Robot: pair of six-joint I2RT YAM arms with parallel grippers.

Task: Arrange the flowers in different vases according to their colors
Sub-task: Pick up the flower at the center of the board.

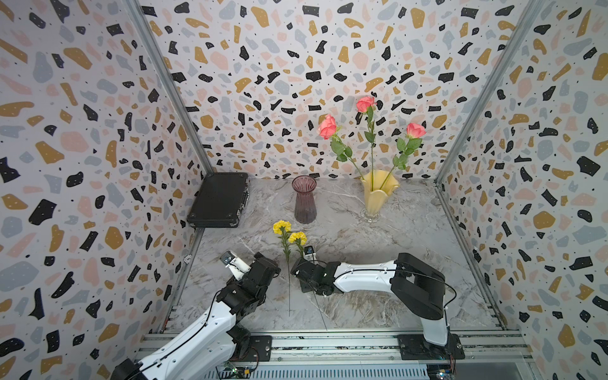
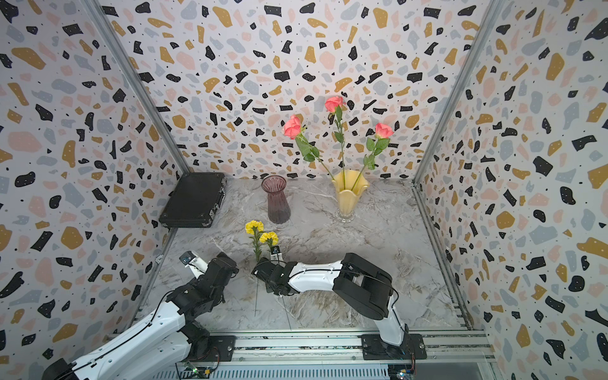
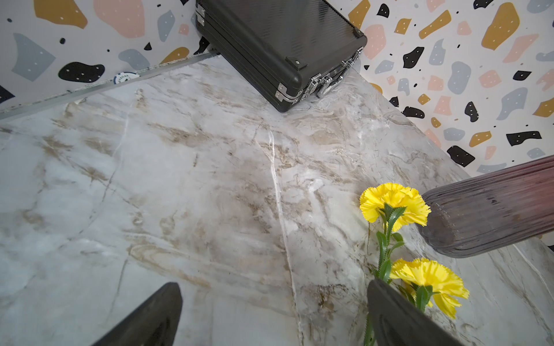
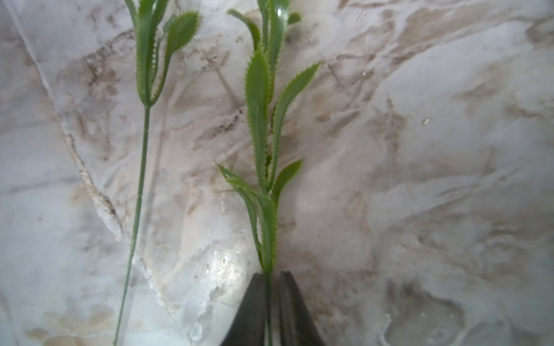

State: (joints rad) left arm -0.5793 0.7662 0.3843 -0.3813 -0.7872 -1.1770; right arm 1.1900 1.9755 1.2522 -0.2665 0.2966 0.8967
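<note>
Three pink roses stand in the pale yellow vase at the back right. The purple ribbed vase to its left holds nothing. Two yellow flowers lie on the marble in front of it, their stems running toward the front edge. My right gripper is shut on the thin green stem of the right-hand yellow flower, just below its leaves. The other stem lies free beside it. My left gripper hangs open above bare marble, left of the yellow blooms.
A flat black hard case lies at the back left against the wall. Patterned walls close in the left, back and right sides. An aluminium rail runs along the front, carrying both arm bases.
</note>
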